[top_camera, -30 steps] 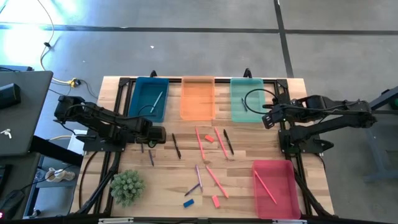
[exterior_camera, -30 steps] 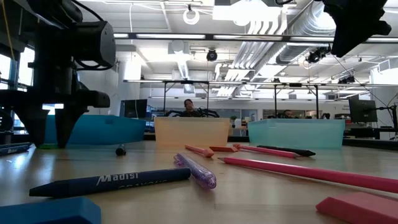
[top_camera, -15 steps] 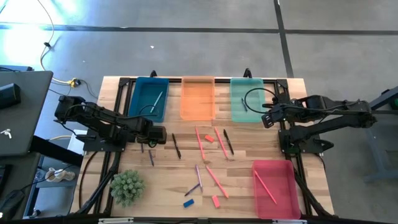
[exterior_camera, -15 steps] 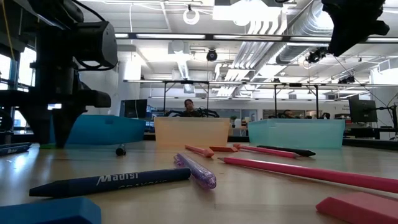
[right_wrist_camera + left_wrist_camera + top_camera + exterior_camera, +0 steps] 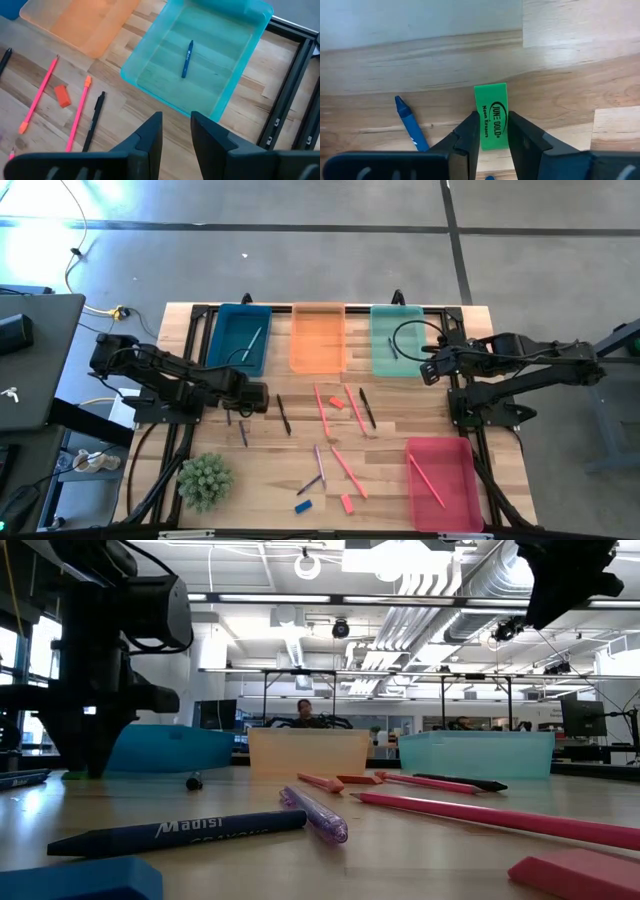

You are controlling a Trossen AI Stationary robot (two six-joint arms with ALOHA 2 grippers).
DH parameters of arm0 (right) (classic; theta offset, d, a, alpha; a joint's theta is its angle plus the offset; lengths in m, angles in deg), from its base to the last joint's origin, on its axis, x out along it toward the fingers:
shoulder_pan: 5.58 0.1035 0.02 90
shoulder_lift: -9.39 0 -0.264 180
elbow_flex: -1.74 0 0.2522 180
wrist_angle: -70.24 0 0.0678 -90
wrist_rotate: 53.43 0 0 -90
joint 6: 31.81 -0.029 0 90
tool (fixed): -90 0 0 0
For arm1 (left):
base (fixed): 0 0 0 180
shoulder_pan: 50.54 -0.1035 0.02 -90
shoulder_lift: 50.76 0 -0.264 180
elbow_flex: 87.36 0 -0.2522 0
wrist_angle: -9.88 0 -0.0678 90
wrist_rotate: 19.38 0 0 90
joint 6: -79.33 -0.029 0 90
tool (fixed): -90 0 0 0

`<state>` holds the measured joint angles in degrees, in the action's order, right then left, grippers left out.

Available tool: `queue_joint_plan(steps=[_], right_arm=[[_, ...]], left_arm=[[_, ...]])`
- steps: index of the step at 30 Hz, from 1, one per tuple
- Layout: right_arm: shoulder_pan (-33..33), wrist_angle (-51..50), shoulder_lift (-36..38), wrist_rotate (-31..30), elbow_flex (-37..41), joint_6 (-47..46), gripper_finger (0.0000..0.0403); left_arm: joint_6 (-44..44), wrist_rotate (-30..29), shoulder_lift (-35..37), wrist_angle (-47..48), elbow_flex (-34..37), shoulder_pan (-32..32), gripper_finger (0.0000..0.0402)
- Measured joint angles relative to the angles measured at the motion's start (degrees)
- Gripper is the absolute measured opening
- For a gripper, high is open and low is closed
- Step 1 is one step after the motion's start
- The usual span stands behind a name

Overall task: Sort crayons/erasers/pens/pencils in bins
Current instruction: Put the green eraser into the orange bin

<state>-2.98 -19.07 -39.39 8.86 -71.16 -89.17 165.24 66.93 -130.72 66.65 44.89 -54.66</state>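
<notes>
While the right gripper (image 5: 424, 370) hangs idle above the near edge of the teal bin (image 5: 397, 340), its fingers a narrow gap apart and holding nothing, the left gripper (image 5: 493, 131) is down at the table with the green eraser (image 5: 493, 116) between its fingers. The jaws stand only as wide as the block, one finger along each long side, either touching it or very nearly so; whether they already squeeze it cannot be told. That eraser lies flat on the wood in front of the blue bin (image 5: 240, 338), near a blue crayon (image 5: 410, 122) that stays clear of the fingers.

Such a block is probably light, slightly soft and grippy (rubber gives a little under pressure), so a modest squeeze across its narrow width, near the middle, should hold it without slip; pinching one end could let it pivot.

Compared with a second ago, the left gripper has stayed at about the same height and place in the low view, its fingertips still close to the tabletop. The right arm has barely moved, and the loose sticks and other erasers lie where they were.
</notes>
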Motion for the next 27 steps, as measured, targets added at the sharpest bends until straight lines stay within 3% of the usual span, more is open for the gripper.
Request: queue_joint_plan(steps=[15,22,27], right_arm=[[-0.01,-0.02,-0.02,-0.84,0.00,-0.63,0.0094],[-0.01,0.11,-0.02,-0.87,0.00,-1.29,0.0094],[0.01,1.75,-0.02,-0.87,0.00,-1.29,0.0094]], left_arm=[[-10.71,4.48,0.44,-1.14,-6.31,-1.34,0.0078],[-19.68,0.54,0.46,-2.33,-13.57,-4.57,0.0078],[-28.01,-1.09,0.46,-10.32,-17.17,-9.09,0.0078]])
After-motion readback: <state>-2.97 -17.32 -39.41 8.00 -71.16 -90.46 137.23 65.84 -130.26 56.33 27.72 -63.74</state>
